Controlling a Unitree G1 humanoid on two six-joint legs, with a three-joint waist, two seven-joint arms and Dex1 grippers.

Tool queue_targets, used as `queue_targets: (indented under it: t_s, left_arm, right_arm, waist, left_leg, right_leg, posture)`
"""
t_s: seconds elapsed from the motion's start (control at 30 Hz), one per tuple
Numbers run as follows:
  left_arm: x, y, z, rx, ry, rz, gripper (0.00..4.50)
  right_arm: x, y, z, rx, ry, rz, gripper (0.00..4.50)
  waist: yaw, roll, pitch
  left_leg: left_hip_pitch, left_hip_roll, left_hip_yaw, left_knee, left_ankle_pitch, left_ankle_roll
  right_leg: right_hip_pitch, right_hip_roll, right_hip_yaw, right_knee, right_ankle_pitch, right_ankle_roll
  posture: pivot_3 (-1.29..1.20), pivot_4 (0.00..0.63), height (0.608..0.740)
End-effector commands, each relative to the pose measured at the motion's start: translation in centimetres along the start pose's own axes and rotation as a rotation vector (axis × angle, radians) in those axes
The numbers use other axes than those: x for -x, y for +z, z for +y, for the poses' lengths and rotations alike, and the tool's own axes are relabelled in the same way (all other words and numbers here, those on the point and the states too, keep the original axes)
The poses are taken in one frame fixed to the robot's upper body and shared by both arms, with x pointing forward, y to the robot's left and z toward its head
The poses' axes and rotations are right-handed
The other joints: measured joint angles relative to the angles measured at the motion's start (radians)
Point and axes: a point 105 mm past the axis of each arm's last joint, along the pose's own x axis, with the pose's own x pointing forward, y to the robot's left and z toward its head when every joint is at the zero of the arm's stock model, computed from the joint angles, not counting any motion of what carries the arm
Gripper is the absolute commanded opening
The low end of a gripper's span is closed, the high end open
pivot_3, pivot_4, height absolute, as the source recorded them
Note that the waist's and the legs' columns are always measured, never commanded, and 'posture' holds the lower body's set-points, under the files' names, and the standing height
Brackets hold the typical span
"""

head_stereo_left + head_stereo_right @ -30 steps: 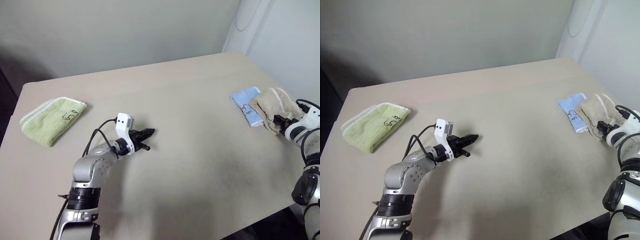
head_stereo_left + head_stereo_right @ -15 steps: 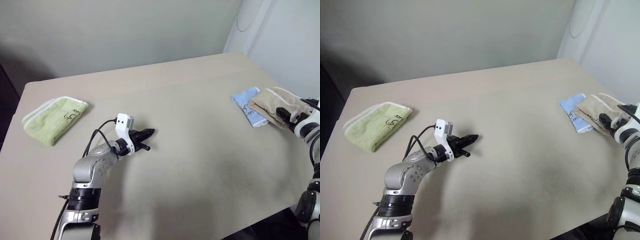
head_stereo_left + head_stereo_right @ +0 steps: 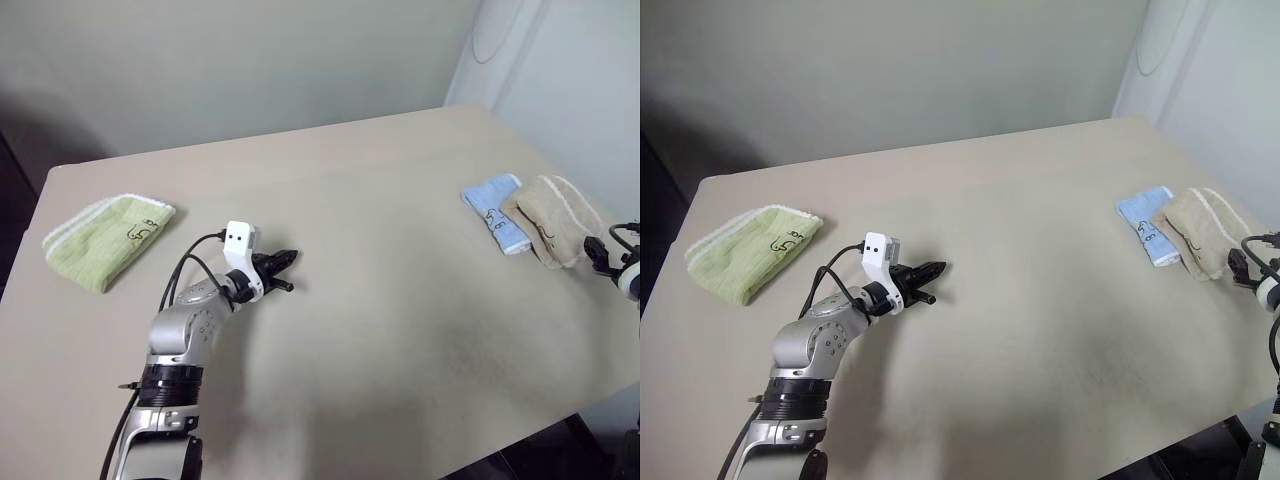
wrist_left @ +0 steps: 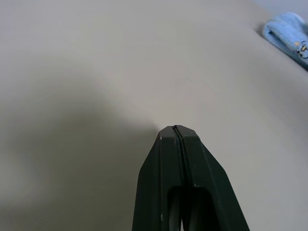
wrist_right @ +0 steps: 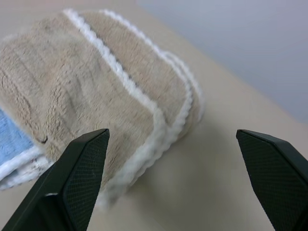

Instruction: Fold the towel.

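Beige table (image 3: 380, 300) by pale walls; left claw (image 3: 283, 271) clenched, right claw (image 5: 173, 187) seemingly released.

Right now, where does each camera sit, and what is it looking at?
Left and right eye views: on the head, looking down over the table; both arms show.
Left wrist view: along the shut left claw at bare tabletop.
Right wrist view: between the open right claw's fingers at the beige towel.
Shared: blue towel.

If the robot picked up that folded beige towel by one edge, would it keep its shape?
Probably not. The beige towel looks like soft terry lying in loose folded layers, so it would likely droop and unfold. Pushed, its fuzzy pile would probably drag on the table and bunch rather than slide.
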Motion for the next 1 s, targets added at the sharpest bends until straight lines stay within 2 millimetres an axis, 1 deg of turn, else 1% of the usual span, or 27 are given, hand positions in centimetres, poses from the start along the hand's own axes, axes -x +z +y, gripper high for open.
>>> queue_targets:
  t_s: [0.03,0.13,0.17,0.2,0.23,0.27,0.3,0.33,0.4,0.43,0.47,0.5,0.6,0.7,0.83,0.9,0.93,1.0]
  left_arm:
    - [0.0,1.5,0.0,-0.027,0.002,-0.057,0.00]
    - [0.0,1.5,0.0,-0.027,0.002,-0.057,0.00]
    - [0.0,1.6,0.2,-0.035,0.018,-0.063,0.00]
    - [0.2,1.8,0.5,-0.065,0.037,-0.073,0.00]
    - [0.4,2.0,0.8,-0.087,0.051,-0.081,0.00]
    - [0.6,2.1,1.0,-0.102,0.060,-0.086,0.00]
    - [0.8,2.1,1.1,-0.109,0.065,-0.090,0.00]
    - [0.9,2.1,1.2,-0.112,0.070,-0.093,0.00]
    - [1.1,2.2,1.2,-0.118,0.077,-0.097,0.00]
    - [1.3,2.2,1.2,-0.121,0.082,-0.099,0.00]
    - [1.4,2.2,1.2,-0.124,0.087,-0.101,0.00]
    - [1.5,2.2,1.2,-0.125,0.091,-0.103,0.00]
    - [2.2,2.0,1.3,-0.122,0.106,-0.106,0.00]
    - [2.7,1.8,1.1,-0.126,0.114,-0.102,0.00]
    - [3.3,1.7,1.6,-0.137,0.135,-0.096,0.00]
    - [4.0,2.2,2.7,-0.159,0.184,-0.112,0.00]
    - [4.8,2.7,3.5,-0.181,0.224,-0.129,0.00]
    - [6.9,4.2,5.9,-0.185,0.345,-0.188,0.00]
  right_arm:
    - [0.6,2.1,-0.8,0.031,-0.033,-0.076,4.46]
    - [0.6,2.1,-0.8,0.031,-0.034,-0.076,4.46]
    - [0.6,3.1,-0.3,0.078,-0.035,-0.125,4.46]
    - [0.4,4.5,7.5,0.135,0.248,-0.206,4.46]
    - [1.3,5.3,13.6,0.169,0.473,-0.268,4.46]
    - [2.6,5.7,17.6,0.188,0.627,-0.308,4.46]
    - [3.4,5.6,20.6,0.186,0.736,-0.322,4.46]
    - [3.5,5.4,21.9,0.187,0.775,-0.321,4.46]
    - [3.8,5.1,23.5,0.192,0.822,-0.321,4.46]
    - [3.9,5.1,24.2,0.184,0.842,-0.321,4.46]
    - [4.0,5.1,24.8,0.178,0.860,-0.321,4.46]
    - [4.1,5.1,25.2,0.175,0.872,-0.322,4.46]
    - [4.3,4.7,26.6,0.175,0.913,-0.315,4.46]
    - [3.7,4.3,27.0,0.170,0.907,-0.300,4.46]
    - [2.8,3.8,27.1,0.160,0.878,-0.279,4.46]
    - [2.7,3.6,27.5,0.150,0.889,-0.274,4.46]
    - [2.8,3.4,27.8,0.145,0.896,-0.272,4.46]
    - [2.8,3.1,28.3,0.146,0.911,-0.268,4.46]
  waist:
    - [0.000,0.000,0.000]
    - [0.002,0.000,0.000]
    - [0.002,0.000,0.000]
    - [0.002,0.000,0.000]
    - [-0.010,0.000,0.000]
    - [-0.028,0.000,0.000]
    - [-0.040,0.000,0.000]
    - [-0.048,0.000,0.000]
    - [-0.044,0.000,0.000]
    - [-0.032,0.000,0.000]
    - [-0.021,0.000,0.000]
    - [-0.012,0.000,0.000]
    - [0.001,0.000,0.000]
    - [0.000,0.000,0.000]
    - [-0.002,0.000,0.000]
    - [-0.003,0.000,0.000]
    - [-0.004,0.000,0.000]
    - [-0.008,0.000,0.000]
  left_leg:
    - [0.000,0.000,0.000,0.000,0.000,0.000]
    - [0.000,0.000,0.000,0.000,0.000,0.000]
    - [0.000,0.000,0.000,0.000,0.000,0.000]
    - [0.000,0.000,0.000,0.000,0.000,0.000]
    - [0.000,0.000,0.000,0.000,0.000,0.000]
    - [0.001,0.000,0.001,0.000,0.000,0.000]
    - [0.002,0.002,0.000,0.000,-0.001,0.001]
    - [0.003,0.000,-0.003,-0.001,-0.002,0.003]
    - [0.002,0.000,-0.007,0.000,-0.002,0.002]
    - [0.001,0.000,-0.010,-0.001,-0.001,0.002]
    - [0.000,0.000,-0.012,-0.001,-0.001,0.000]
    - [-0.001,-0.001,-0.012,0.000,0.000,-0.006]
    - [-0.003,-0.002,-0.010,0.002,-0.002,-0.009]
    - [-0.006,-0.001,-0.010,0.002,-0.002,-0.009]
    - [-0.005,0.000,-0.010,0.002,-0.002,-0.009]
    - [-0.005,0.000,-0.010,0.002,-0.002,-0.009]
    - [-0.005,0.000,-0.010,0.002,-0.003,-0.008]
    - [-0.005,0.000,-0.010,0.002,-0.004,-0.005]
  right_leg:
    - [0.000,0.000,0.000,0.000,0.000,0.000]
    - [0.000,0.000,0.000,0.000,0.000,0.000]
    - [0.000,0.000,0.000,0.000,0.000,0.000]
    - [0.000,0.000,0.000,0.000,0.000,0.000]
    - [0.000,0.000,0.000,0.000,0.000,0.000]
    - [-0.001,0.002,0.000,0.001,0.000,0.000]
    - [-0.003,0.006,0.003,0.001,0.002,-0.001]
    - [-0.003,0.009,0.004,-0.001,0.004,-0.001]
    - [-0.003,0.011,0.001,-0.002,0.004,-0.001]
    - [-0.004,0.010,0.000,-0.002,0.005,0.000]
    - [-0.005,0.008,0.000,-0.002,0.004,0.001]
    - [-0.006,0.007,-0.001,-0.002,0.004,0.002]
    - [-0.006,0.004,-0.001,-0.006,0.004,0.002]
    - [-0.007,0.004,-0.003,-0.011,0.004,0.002]
    - [-0.007,0.004,-0.003,-0.009,0.005,-0.001]
    - [-0.008,0.004,-0.003,-0.008,0.006,-0.002]
    - [-0.009,0.005,-0.003,-0.007,0.006,-0.003]
    - [-0.010,0.006,-0.003,-0.004,0.007,-0.004]
  posture:
    - [0.00,0.150,0.740]
    - [0.00,0.150,0.740]
    - [0.00,0.150,0.740]
    - [0.00,0.150,0.740]
    - [0.00,0.150,0.740]
    - [0.00,0.150,0.740]
    - [0.00,0.150,0.740]
    - [0.00,0.150,0.740]
    - [0.00,0.150,0.740]
    - [0.00,0.150,0.740]
    - [0.00,0.150,0.740]
    - [0.00,0.150,0.740]
    - [0.00,0.150,0.740]
    - [0.00,0.150,0.740]
    - [0.00,0.150,0.740]
    - [0.00,0.150,0.740]
    - [0.00,0.150,0.740]
    - [0.00,0.150,0.740]
